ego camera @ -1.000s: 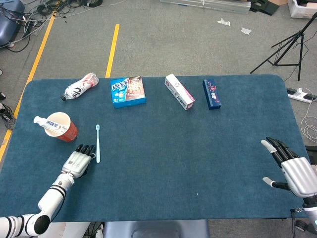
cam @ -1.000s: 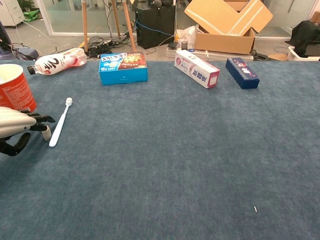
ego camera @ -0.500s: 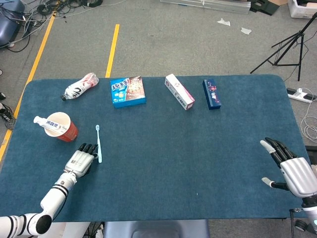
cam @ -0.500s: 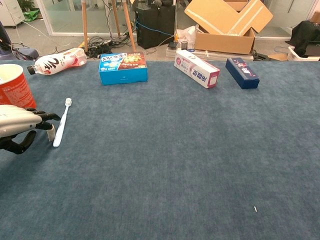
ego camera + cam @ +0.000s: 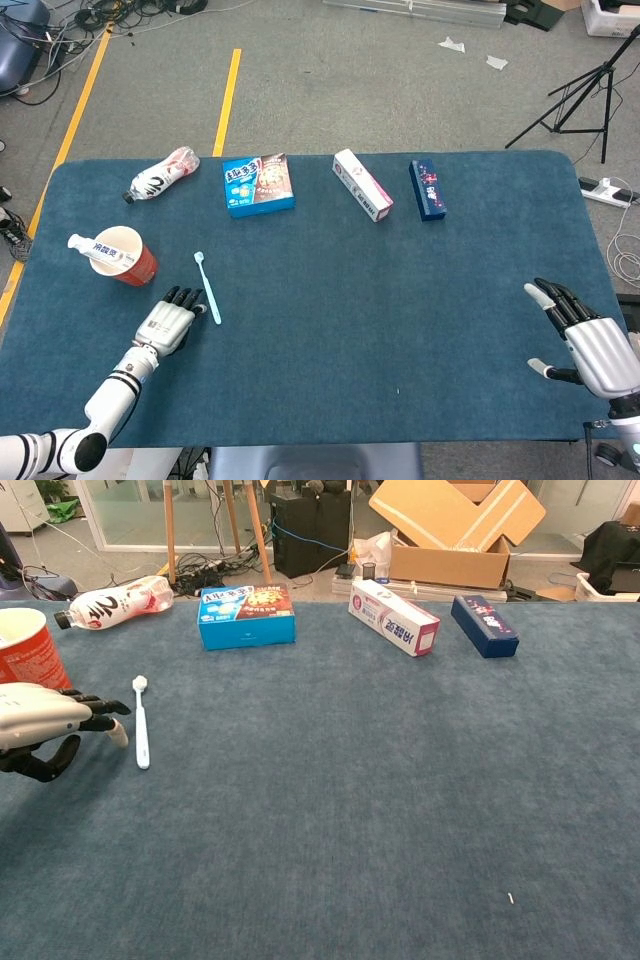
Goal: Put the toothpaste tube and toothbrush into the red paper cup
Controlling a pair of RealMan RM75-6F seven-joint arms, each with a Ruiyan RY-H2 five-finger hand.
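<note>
1. Carpet-like blue cloth covered my table (image 5: 400,300) in the head view, grey floor beyond; the toothbrush (image 5: 207,287) lay flat, bristles away, beside my empty, spread left hand (image 5: 170,320); the right hand (image 5: 590,340) hung spread above the table.
2. Chest view put the brush to the right of the left hand and the red paper cup (image 5: 28,652).

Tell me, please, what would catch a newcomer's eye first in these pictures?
Probably the red paper cup near the table's left edge, with the toothpaste tube already sticking out of it. Just right of it the toothbrush lies flat on the blue cloth, the left hand beside it with fingers extended, holding nothing. The right hand hovers open at the far right edge.
</note>
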